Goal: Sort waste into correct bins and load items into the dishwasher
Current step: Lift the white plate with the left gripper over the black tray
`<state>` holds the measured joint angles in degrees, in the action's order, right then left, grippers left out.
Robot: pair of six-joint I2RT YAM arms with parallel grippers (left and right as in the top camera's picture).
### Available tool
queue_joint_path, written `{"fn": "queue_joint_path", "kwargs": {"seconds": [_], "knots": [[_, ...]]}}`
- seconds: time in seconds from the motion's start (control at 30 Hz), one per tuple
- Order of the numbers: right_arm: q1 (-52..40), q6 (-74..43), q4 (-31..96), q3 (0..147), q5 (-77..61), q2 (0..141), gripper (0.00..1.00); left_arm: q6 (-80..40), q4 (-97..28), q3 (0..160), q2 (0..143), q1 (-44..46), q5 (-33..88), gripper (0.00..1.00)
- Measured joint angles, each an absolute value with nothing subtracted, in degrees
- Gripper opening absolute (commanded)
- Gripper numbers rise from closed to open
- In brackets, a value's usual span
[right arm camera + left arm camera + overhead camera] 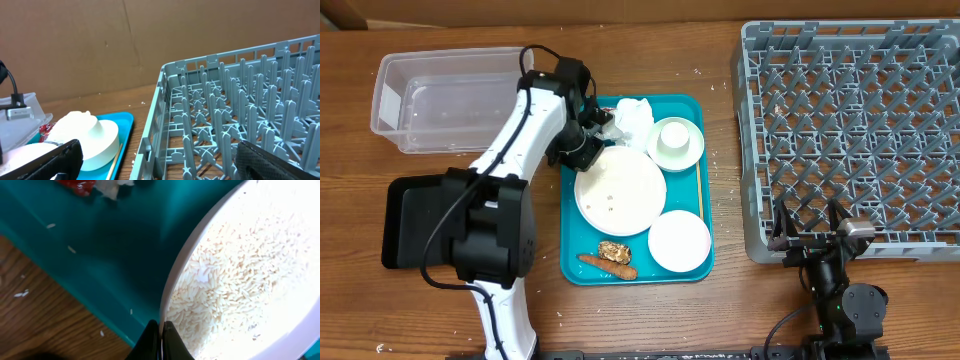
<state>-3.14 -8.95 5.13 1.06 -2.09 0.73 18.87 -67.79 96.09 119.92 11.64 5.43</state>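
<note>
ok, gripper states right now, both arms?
Left gripper: closed, pinching the rim of the large plate.
Right gripper: open, holding nothing.

Teal plastic tray (685,190) sits between clear rectangular plastic tub (440,100), far left, and grey square pegged dish rack (850,120), right

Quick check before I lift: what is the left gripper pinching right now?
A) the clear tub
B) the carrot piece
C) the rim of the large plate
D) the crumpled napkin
C: in the left wrist view the left gripper is shut on the rim of the large plate, with rice grains lying just inside that rim.
</note>
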Motion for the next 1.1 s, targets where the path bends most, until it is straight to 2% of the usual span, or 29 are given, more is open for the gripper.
{"fn": "queue_joint_path", "kwargs": {"seconds": [0.57, 1.1], "knots": [[-3.16, -8.93, 5.17, 1.06, -2.11, 0.73, 1.0, 18.85, -74.32, 99.5, 119.92, 3.99, 14.17, 0.04], [-3.16, -8.93, 5.13, 1.06, -2.11, 0.73, 1.0, 16.01, -78.63, 99.77, 118.85, 1.67, 20.21, 0.04]]}}
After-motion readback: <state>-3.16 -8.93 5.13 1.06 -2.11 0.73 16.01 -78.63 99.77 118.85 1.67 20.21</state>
